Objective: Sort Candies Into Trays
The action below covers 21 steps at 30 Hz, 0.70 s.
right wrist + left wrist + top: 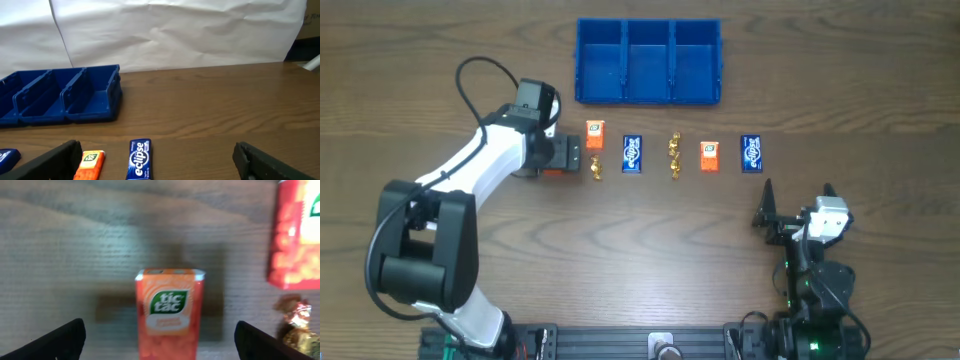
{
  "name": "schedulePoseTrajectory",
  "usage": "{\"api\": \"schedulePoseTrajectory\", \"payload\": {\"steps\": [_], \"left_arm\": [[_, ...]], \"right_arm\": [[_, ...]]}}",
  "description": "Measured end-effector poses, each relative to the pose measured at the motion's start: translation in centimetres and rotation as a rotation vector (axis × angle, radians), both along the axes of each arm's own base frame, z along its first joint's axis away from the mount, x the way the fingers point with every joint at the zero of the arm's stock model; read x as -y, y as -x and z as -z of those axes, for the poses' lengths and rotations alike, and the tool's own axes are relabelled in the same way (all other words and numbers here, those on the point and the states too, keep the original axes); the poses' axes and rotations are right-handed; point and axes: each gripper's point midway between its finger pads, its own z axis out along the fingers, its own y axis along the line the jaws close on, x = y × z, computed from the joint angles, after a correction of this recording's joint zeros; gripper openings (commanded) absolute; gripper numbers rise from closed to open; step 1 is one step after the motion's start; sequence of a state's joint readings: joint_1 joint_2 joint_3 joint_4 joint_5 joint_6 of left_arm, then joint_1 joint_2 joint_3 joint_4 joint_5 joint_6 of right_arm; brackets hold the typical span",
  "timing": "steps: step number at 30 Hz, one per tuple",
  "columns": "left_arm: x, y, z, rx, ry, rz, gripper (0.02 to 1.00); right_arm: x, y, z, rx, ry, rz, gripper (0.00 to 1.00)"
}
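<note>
A blue three-compartment tray (648,98) stands at the back middle. In front of it lies a row of candies: an orange box (594,134), a gold candy (597,168), a blue pack (632,153), two gold candies (674,155), another orange box (709,156) and a blue pack (752,153). My left gripper (162,347) is open at the row's left end. A further orange box (170,312) lies on the table between its fingers (60,340). My right gripper (795,205) stands open and holds nothing, nearer the front than the right blue pack (139,159).
The wooden table (820,80) is bare around the tray and in front of the candy row. In the left wrist view the neighbouring orange box (295,230) and the gold candy (300,325) lie close beside one finger. A white sheet (175,35) hangs behind the table.
</note>
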<state>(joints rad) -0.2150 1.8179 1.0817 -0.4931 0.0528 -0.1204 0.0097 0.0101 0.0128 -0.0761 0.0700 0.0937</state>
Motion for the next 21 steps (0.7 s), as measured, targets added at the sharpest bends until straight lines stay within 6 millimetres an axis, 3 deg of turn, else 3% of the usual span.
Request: {"api": "schedulePoseTrajectory", "payload": {"steps": [13, 19, 21], "left_arm": [[-0.1, 0.3, 0.7, -0.023, -0.004, -0.009, 0.853], [-0.2, 0.3, 1.3, -0.033, -0.010, -0.013, 0.647], [-0.2, 0.2, 1.3, -0.031, -0.012, -0.009, 0.509]], "right_arm": [[0.0, 0.0, 0.0, 0.000, 0.000, 0.000, 1.000], [0.0, 0.0, 0.0, 0.000, 0.000, 0.000, 1.000], [0.0, 0.0, 0.0, 0.000, 0.000, 0.000, 1.000]]}}
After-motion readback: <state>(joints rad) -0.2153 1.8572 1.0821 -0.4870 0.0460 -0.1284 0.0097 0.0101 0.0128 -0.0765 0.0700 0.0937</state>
